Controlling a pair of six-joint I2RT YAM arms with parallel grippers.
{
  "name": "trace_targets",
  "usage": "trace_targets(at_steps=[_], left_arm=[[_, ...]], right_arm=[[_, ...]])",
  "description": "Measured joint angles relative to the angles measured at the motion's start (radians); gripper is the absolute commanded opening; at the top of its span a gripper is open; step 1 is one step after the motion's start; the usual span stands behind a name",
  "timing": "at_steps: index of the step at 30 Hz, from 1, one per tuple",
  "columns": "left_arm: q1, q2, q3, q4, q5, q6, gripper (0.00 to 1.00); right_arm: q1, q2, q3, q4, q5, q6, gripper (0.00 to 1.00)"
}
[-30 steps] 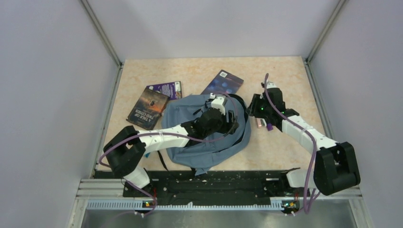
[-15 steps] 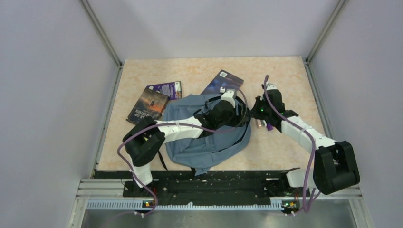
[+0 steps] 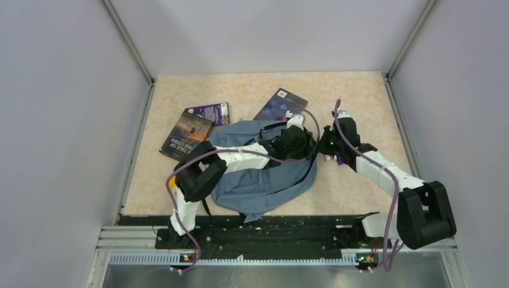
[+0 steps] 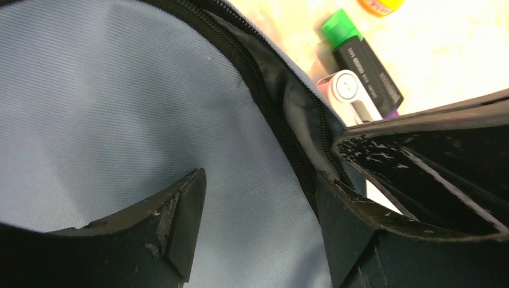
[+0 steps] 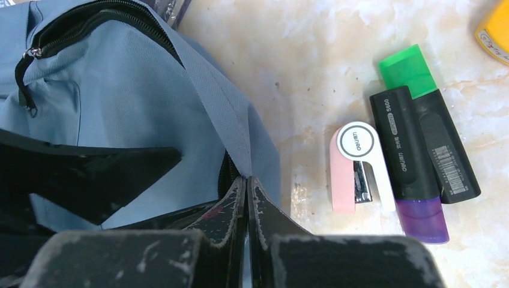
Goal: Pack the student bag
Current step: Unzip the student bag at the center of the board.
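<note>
While two books lie in the upper left of the overhead view, A Tale of Two Cities leftmost, and a third lies apart behind the bag, the student bag sprawls at the centre of the counter, its zipper open. At the bag's right rim the left fingers stand wide apart with the zipper edge running between them, clamping nothing. Just right of them, the right fingers are pressed together, pinching the bag's blue fabric edge by the black zipper. Further right, on bare counter, lie a pink-and-white stapler and two black highlighters side by side, one green-capped, one purple-ended.
</note>
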Motion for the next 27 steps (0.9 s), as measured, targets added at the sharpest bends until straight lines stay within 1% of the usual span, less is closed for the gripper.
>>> trace_targets(at_steps=[4, 6, 9, 10, 11, 12, 13, 17, 22, 23, 27], left_arm=[[0.0, 0.055, 0.044, -0.033, 0.001, -0.006, 0.72], [0.0, 0.066, 0.056, -0.038, 0.002, -0.01, 0.75], [-0.002, 0.083, 0.077, -0.048, 0.001, -0.013, 0.75], [-0.003, 0.092, 0.091, -0.056, -0.002, -0.012, 0.74], [-0.004, 0.102, 0.105, -0.066, -0.004, -0.01, 0.7], [-0.006, 0.109, 0.116, -0.075, -0.006, -0.009, 0.64], [-0.007, 0.115, 0.123, -0.079, -0.006, -0.01, 0.55], [-0.011, 0.122, 0.129, -0.082, -0.012, -0.016, 0.35], [-0.016, 0.101, 0.096, -0.084, -0.066, -0.01, 0.04], [-0.018, 0.084, 0.072, -0.08, -0.08, -0.008, 0.0], [-0.019, -0.016, -0.023, -0.083, -0.15, -0.002, 0.0]], right_arm=[[0.0, 0.0, 0.0, 0.0, -0.001, 0.0, 0.0], [0.0, 0.0, -0.003, 0.002, -0.002, 0.0, 0.0], [0.0, 0.0, -0.011, 0.009, -0.003, 0.0, 0.0], [0.0, 0.0, -0.013, 0.011, -0.003, 0.0, 0.0], [0.0, 0.0, -0.015, 0.012, 0.0, 0.0, 0.0], [0.0, 0.0, -0.018, 0.014, 0.001, 0.0, 0.0], [0.0, 0.0, -0.019, 0.014, 0.002, 0.0, 0.0], [0.0, 0.0, -0.019, 0.014, 0.001, 0.001, 0.0], [0.0, -0.012, -0.019, 0.014, 0.002, 0.001, 0.0], [0.0, -0.016, -0.02, 0.014, 0.003, 0.001, 0.0], [0.0, -0.018, -0.028, 0.01, 0.009, 0.001, 0.0]])
